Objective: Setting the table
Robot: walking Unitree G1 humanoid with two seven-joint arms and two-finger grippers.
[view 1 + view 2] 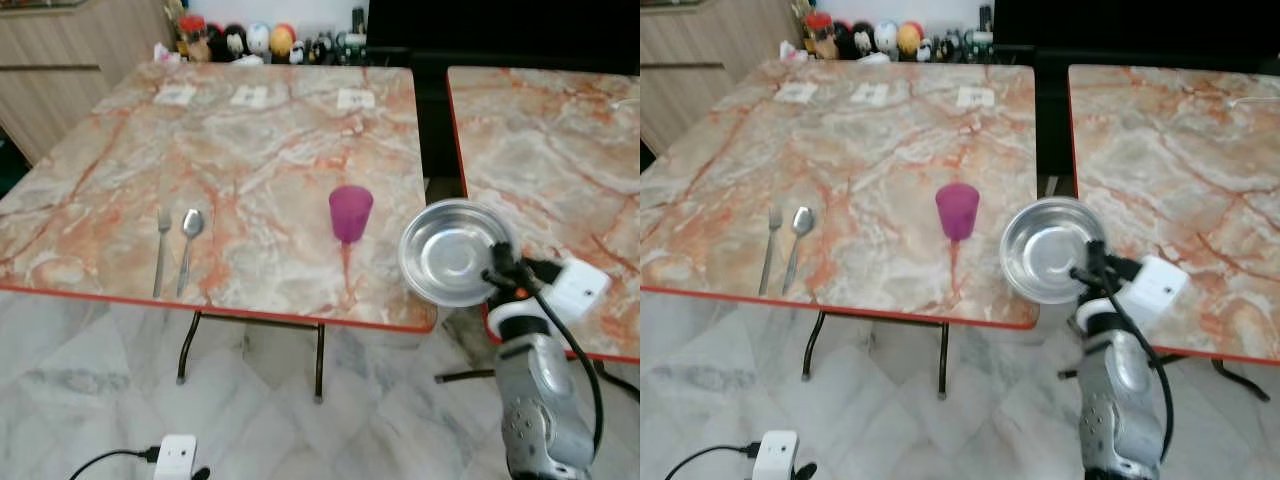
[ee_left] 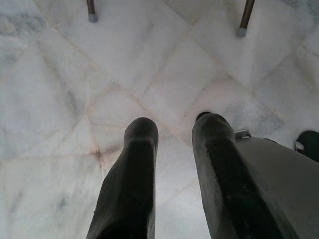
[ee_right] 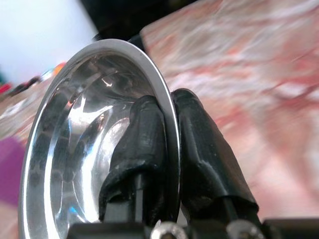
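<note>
My right gripper point(image 1: 497, 275) is shut on the rim of a shiny steel bowl point(image 1: 450, 252), which it holds tilted over the front right corner of the marble table point(image 1: 250, 130). In the right wrist view the two fingers point(image 3: 199, 149) pinch the bowl's rim point(image 3: 75, 139) between them. A purple cup point(image 1: 350, 212) stands on the table just left of the bowl. A fork point(image 1: 161, 250) and a spoon point(image 1: 189, 240) lie side by side near the front left edge. My left gripper point(image 2: 174, 149) hangs open over the floor, holding nothing.
A second marble table point(image 1: 540, 140) stands to the right across a dark gap point(image 1: 435, 130). Three small paper cards point(image 1: 355, 98) lie at the first table's far edge, with figurines point(image 1: 250, 40) behind them. A wooden cabinet point(image 1: 50, 60) is at the far left. Table legs point(image 1: 318, 360) stand on the marble floor point(image 1: 80, 380).
</note>
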